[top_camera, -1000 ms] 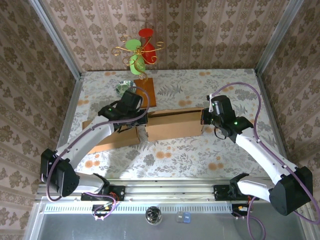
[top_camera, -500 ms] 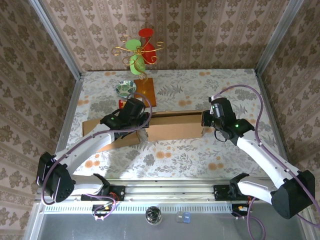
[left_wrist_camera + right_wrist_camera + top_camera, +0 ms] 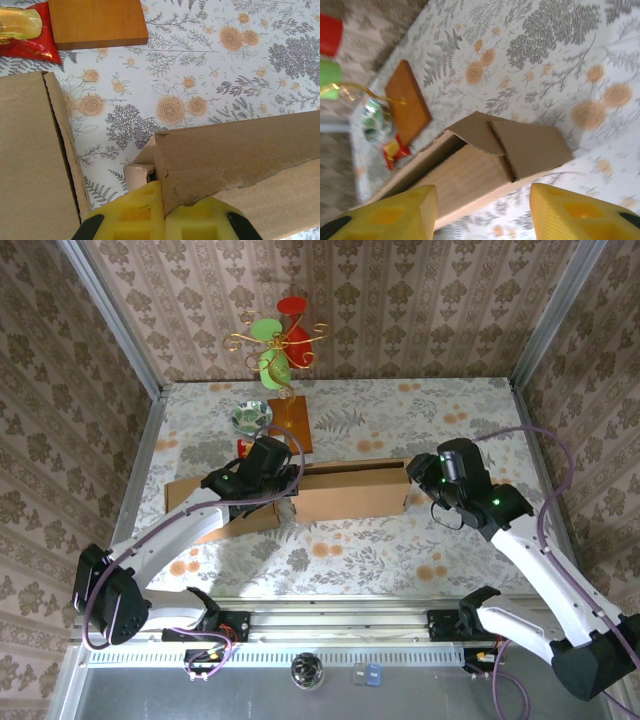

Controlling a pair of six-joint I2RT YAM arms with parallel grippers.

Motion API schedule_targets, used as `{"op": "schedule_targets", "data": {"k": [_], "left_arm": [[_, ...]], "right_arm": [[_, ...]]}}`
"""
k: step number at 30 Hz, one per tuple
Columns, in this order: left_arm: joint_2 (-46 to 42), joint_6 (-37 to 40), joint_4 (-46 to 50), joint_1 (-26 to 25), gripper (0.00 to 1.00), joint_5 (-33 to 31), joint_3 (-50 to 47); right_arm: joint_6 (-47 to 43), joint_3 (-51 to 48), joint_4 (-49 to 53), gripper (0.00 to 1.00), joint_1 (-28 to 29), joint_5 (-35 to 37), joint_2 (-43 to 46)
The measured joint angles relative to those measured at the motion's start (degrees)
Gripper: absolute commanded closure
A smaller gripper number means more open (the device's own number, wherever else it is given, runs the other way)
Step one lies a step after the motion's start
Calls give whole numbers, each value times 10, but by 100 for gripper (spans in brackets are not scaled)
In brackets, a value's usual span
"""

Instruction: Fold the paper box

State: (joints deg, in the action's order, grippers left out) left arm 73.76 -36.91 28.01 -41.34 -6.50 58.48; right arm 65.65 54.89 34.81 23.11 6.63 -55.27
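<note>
A long brown cardboard box (image 3: 350,495) lies across the middle of a flower-patterned desk (image 3: 400,550). It looks partway folded: it stands up as a hollow sleeve, while a separate piece of cardboard lies to its left.

The left fingers (image 3: 137,215) are closed on a box wall at the box's left end, with cardboard pinched between the two yellow pads. This grip seems meant to keep the wall upright and stop the box sliding while the other arm works.

The right fingers (image 3: 402,212) are spread wide and hold nothing, hovering above the box's right end. From the right wrist, two end flaps (image 3: 520,142) lie partly turned over the open mouth there. That end looks like the likely next place to press or tuck.

Behind the box, toward the far side of the desk, are a wooden board (image 3: 95,20), a red packet (image 3: 30,45), a small glass bowl (image 3: 250,417) and a wire stand with red and green cups (image 3: 280,335).
</note>
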Motion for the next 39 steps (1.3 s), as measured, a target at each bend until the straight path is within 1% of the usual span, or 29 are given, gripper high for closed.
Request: {"op": "schedule_targets", "data": {"k": [2, 4, 6, 10, 13, 14, 15, 16, 21, 24, 28, 33, 35, 39], "left_arm": [[0, 0, 0, -2, 100, 0, 0], [0, 0, 0, -3, 100, -2, 0], [0, 0, 0, -3, 100, -2, 0], [0, 0, 0, -3, 100, -3, 0], [1, 0, 0, -3, 100, -3, 1], [2, 0, 0, -3, 100, -4, 1], [3, 0, 0, -3, 100, -4, 2], [4, 0, 0, -3, 100, -4, 3], [5, 1, 0, -3, 100, -4, 4], [5, 5, 1, -3, 100, -4, 5], [5, 7, 2, -3, 100, -5, 5], [5, 7, 3, -7, 100, -11, 5], [5, 7, 3, -7, 98, -11, 5], [3, 7, 6, -7, 89, -9, 5]], "right_arm": [[71, -9, -13, 40, 0, -2, 12], [134, -17, -28, 34, 0, -3, 16], [183, -18, -45, 30, 0, -6, 8], [261, -17, -65, 24, 0, -21, -22], [301, -17, -66, 22, 0, -38, -43], [312, -17, -65, 19, 0, -43, -48], [324, -17, -64, 12, 0, -49, -52], [334, -17, -63, 9, 0, -55, -57], [357, -10, -59, 8, 0, -72, -78], [366, -3, -62, 11, 0, -77, -99], [370, 7, -64, 20, 0, -90, -131], [372, 8, -64, 32, -1, -99, -139], [372, 8, -64, 36, -1, -99, -139], [368, 8, -64, 42, -1, -99, -139]]}}
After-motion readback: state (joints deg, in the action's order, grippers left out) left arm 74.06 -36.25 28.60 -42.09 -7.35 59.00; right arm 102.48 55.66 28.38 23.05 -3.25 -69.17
